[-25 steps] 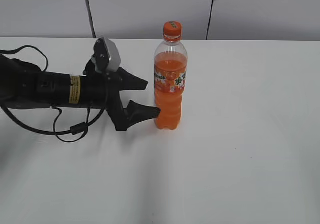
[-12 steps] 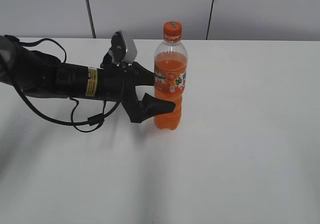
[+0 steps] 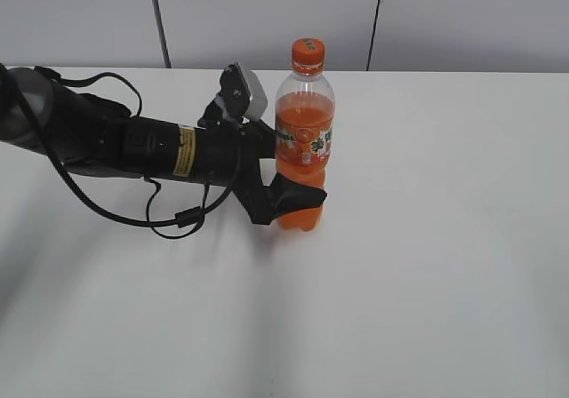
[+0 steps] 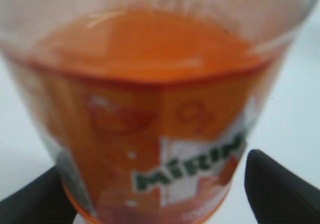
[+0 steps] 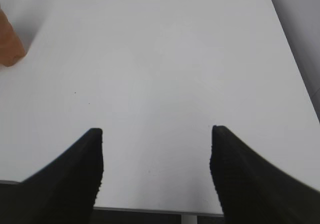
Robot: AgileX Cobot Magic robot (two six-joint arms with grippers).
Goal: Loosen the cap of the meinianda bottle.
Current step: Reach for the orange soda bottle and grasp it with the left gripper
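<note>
The meinianda bottle point(image 3: 303, 136) stands upright on the white table point(image 3: 427, 256), with its orange cap point(image 3: 307, 55) on top. My left gripper point(image 3: 289, 174) lies level at the bottle's lower half, one jaw in front of it and one behind. In the left wrist view the bottle point(image 4: 150, 104) fills the frame between the two jaws point(image 4: 160, 196); a gap shows at the right jaw, so the gripper is open around it. My right gripper point(image 5: 156, 149) is open and empty above bare table, outside the exterior view. An orange bit of the bottle point(image 5: 9, 41) shows at its far left.
The left arm and its black cable point(image 3: 169, 216) lie across the table's left side. A grey panelled wall point(image 3: 267, 16) stands behind the table. The table's right edge point(image 5: 295, 64) shows in the right wrist view.
My left arm has slid right toward the bottle, and its open jaws now straddle the bottle's lower body. The bottle has stayed in place.
</note>
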